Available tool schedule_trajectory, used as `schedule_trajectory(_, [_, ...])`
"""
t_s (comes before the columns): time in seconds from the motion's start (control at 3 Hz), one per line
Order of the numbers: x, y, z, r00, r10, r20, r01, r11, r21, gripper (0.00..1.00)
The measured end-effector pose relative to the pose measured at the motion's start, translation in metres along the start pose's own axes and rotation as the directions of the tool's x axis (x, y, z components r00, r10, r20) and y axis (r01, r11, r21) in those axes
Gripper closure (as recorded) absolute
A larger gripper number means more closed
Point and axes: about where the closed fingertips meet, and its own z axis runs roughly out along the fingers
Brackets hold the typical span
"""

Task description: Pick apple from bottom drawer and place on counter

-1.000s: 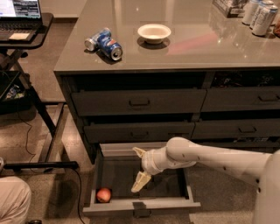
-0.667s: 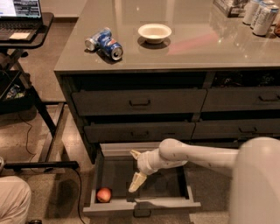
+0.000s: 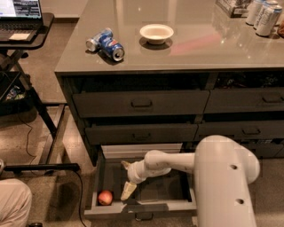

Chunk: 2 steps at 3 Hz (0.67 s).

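One apple [image 3: 105, 197]: small, round, red-orange and smooth-skinned. It lies on the floor of the bottom drawer [image 3: 146, 207], in the front left corner close to the left and front walls.

One bottom drawer: a deep, dark grey box pulled open, with a small pull handle on its front. It contains the apple and the end effector.

One end effector [image 3: 128, 178]: pale cream, with two tapered fingers spread apart and gripping nothing. It is lowered inside the drawer just right of the apple, and the lower finger is near the fruit but apart from it.

One arm [image 3: 226, 186]: white, smooth and rounded, reaching in from the lower right.

Two shallower drawers [image 3: 142, 104]: dark, shut, stacked above the open one.

One desk [image 3: 199, 51]: a glossy grey-brown slab, reflective. It carries:
- a white bowl [image 3: 156, 33], round and shallow;
- a blue soda can [image 3: 111, 44] lying on its side, perhaps two cans together, as the shape is hard to read;
- upright cans [image 3: 266, 17] at the far right edge.

One laptop [image 3: 20, 13]: on a small black stand at the upper left.

Since the earlier pictures the end effector has shifted slightly left towards the apple, and the arm's thick link now fills more of the lower right. The apple has not moved.
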Motion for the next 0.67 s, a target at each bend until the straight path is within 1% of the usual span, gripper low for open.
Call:
schedule_trajectory(0.33, [0.004, -0.010, 0.037, 0.999, -0.037, -0.008, 0.037, 0.9993, 0.007, 0.00])
schedule_trajectory(0.67, [0.004, -0.014, 0.072, 0.998, -0.057, 0.005, 0.057, 0.9983, -0.009, 0.00])
